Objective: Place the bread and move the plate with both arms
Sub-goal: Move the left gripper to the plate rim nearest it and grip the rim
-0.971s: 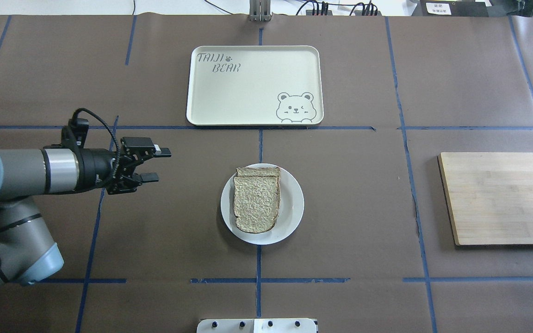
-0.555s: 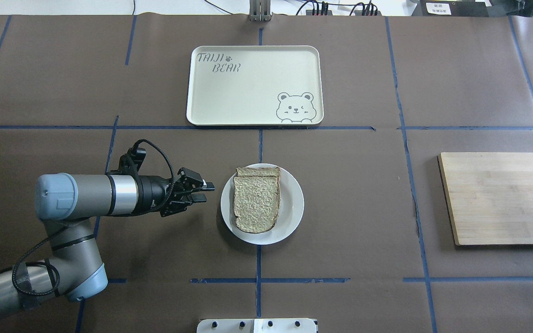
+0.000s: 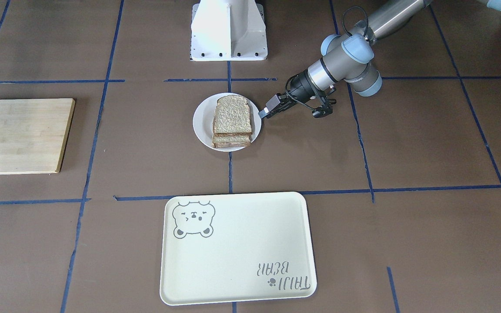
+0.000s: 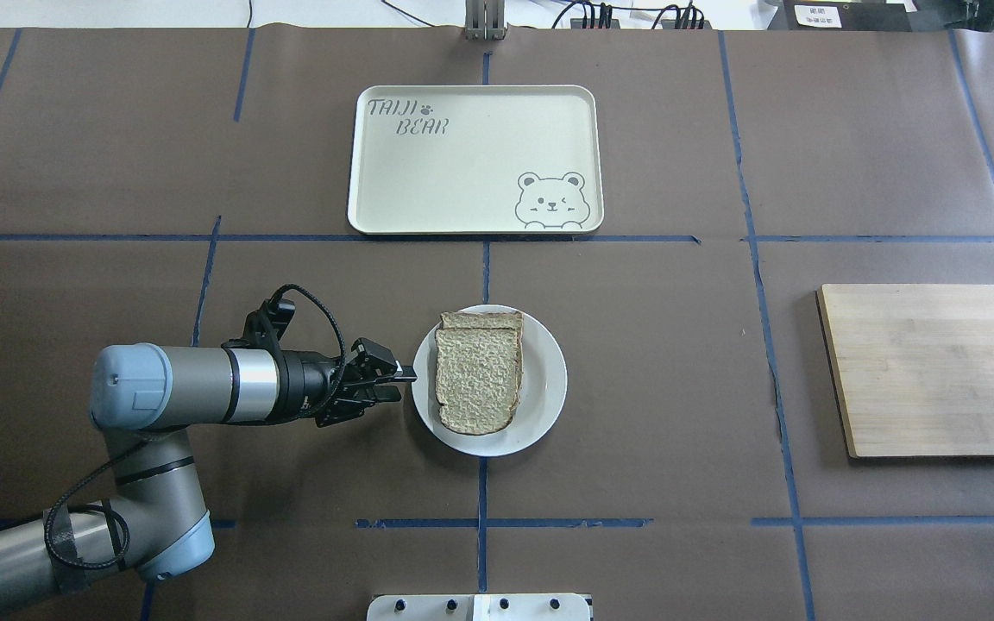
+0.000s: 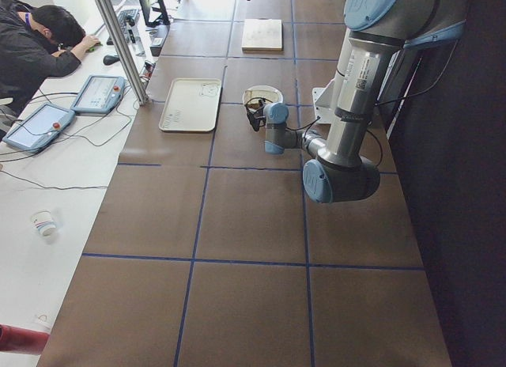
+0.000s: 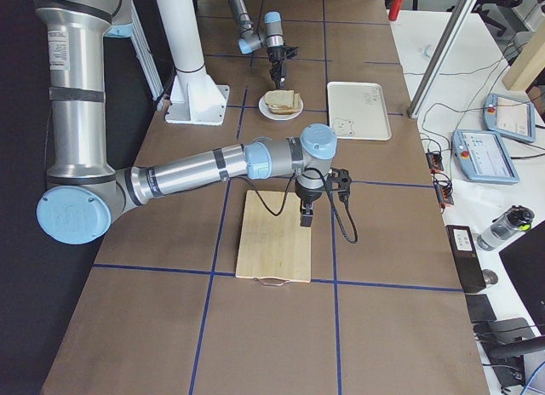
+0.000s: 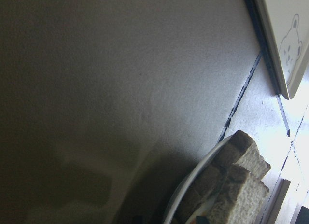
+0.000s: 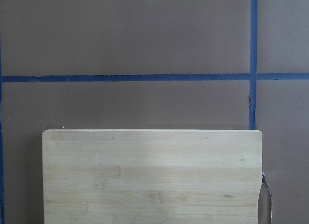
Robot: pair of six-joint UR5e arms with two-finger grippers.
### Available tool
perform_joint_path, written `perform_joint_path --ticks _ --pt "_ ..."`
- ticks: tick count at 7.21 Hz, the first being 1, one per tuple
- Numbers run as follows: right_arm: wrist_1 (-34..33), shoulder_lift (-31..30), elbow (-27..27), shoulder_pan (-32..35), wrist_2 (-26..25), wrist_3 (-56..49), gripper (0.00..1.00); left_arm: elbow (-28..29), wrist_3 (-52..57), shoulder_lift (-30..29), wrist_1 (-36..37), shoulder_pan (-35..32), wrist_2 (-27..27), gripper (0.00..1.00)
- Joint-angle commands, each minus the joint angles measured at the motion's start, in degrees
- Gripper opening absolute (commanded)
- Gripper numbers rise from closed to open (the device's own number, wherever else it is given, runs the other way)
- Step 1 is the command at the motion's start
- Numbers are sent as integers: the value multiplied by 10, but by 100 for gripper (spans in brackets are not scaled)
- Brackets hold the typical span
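Note:
The white plate (image 4: 544, 379) sits at the table's middle. The bread (image 4: 477, 379), a speckled slice with dark crust, lies on top of a second slice on it. In the front view the plate (image 3: 202, 119) and the bread (image 3: 232, 115) show as a stack. My left gripper (image 4: 402, 384) is low, lies sideways and is open, its tips at the plate's left rim. It also shows in the front view (image 3: 262, 114). The left wrist view shows the plate rim (image 7: 193, 185) and the bread's edge (image 7: 246, 185) up close. My right gripper (image 6: 305, 218) shows only in the exterior right view, over the board; it is open.
A cream tray (image 4: 462, 164) with a bear drawing lies beyond the plate. A wooden cutting board (image 4: 937, 371) lies at the right and fills the lower part of the right wrist view (image 8: 152, 175). The white pedestal base (image 3: 228, 30) stands on the robot's side of the plate.
My left arm has swung right and down, bringing the open gripper from well left of the plate to its left rim. The plate and the bread have not moved.

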Motion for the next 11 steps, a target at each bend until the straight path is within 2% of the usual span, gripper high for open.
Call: perform_joint_path --ticks 1,9,10,11 --pt "0 0 0 4 0 -1 99 21 0 -22 0 3 1 46" --pt "0 0 0 14 0 -4 99 29 -1 -34 0 15 0 36" --pt "0 0 0 16 1 -4 99 29 -2 -34 0 15 0 26" --pt "0 0 0 17 1 -4 99 26 -1 -34 0 15 -2 9"
